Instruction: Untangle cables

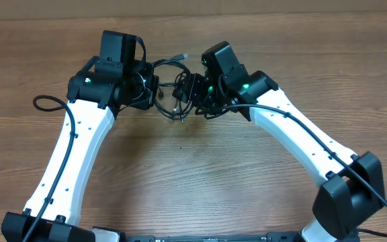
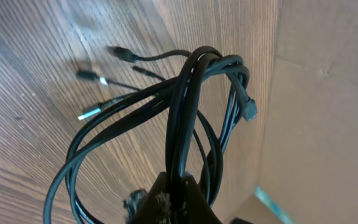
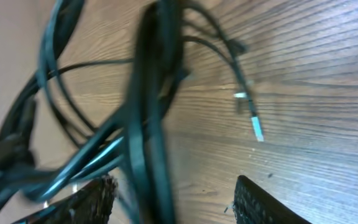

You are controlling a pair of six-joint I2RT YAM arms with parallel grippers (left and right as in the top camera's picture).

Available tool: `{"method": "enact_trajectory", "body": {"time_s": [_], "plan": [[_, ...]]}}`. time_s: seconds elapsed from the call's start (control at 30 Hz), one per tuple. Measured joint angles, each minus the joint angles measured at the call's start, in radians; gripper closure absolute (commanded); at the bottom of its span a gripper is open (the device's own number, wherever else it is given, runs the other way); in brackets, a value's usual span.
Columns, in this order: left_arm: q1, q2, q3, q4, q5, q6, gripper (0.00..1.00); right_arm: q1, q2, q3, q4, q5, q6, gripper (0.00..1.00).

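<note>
Overhead. Found the bundle of thin black flexible cables [image 1: 173, 91] held up looped over the far middle of the brown wood-grain desk [image 1: 200, 168], squeezed between two black tool heads. Saw the left tool [image 1: 154, 93] at the bundle's left edge and the right tool [image 1: 188, 94] at its right edge, both carried on white jointed arms [image 1: 79, 148] reaching in from the near corners. Noted one loose strand ending in a small grey plug [image 1: 182, 56], pointing away beyond the tangle. Could not tell the state of either tool's jaws from up there.

Left wrist. Saw the left tool [image 2: 173, 202] clenched on several strands of the cables [image 2: 191, 87], jaws pressed together at the bottom of the frame. Saw the loops fanning out from the grip above the desk [image 2: 30, 74]. Made out several plug ends on the left, among them a bright silver tip [image 2: 87, 114], and one dark connector [image 2: 250, 112] hanging on the right in front of a plain beige board [image 2: 328, 93].

Right wrist. Near cables blurred. Saw the right tool [image 3: 173, 205] released, two dark fingers [image 3: 260, 205] standing well apart at the bottom edge. Saw the cables [image 3: 148, 112] crossing in front, with a thick strand running down between the fingers, pinched by neither. Made out a silver-tipped plug end [image 3: 257, 127] over the desk [image 3: 316, 74], right of the bundle.
</note>
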Motion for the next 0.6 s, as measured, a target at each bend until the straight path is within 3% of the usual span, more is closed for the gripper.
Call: {"method": "enact_trajectory", "body": {"time_s": [0.07,0.2,0.3,0.33,0.37,0.6], "plan": [[0.0,0.0,0.0,0.0,0.0,-0.011,0.96,-0.001,0.013,0.0,0.0,0.018,0.0,0.41],[0.0,0.0,0.0,0.0,0.007,-0.032,0.96,-0.001,0.016,0.0,-0.005,0.07,0.002,0.62],[0.0,0.0,0.0,0.006,0.029,-0.033,0.96,0.0,0.016,0.0,-0.053,0.138,-0.003,0.71],[0.0,0.0,0.0,0.008,0.043,-0.033,0.96,-0.001,0.016,-0.001,-0.07,0.165,-0.011,0.77],[0.0,0.0,0.0,0.008,0.062,-0.033,0.96,-0.001,0.016,-0.002,-0.083,0.182,-0.019,0.96],[0.039,0.0,0.0,0.0,0.123,-0.005,0.96,-0.018,0.016,-0.014,-0.35,0.326,-0.156,0.96]]}}
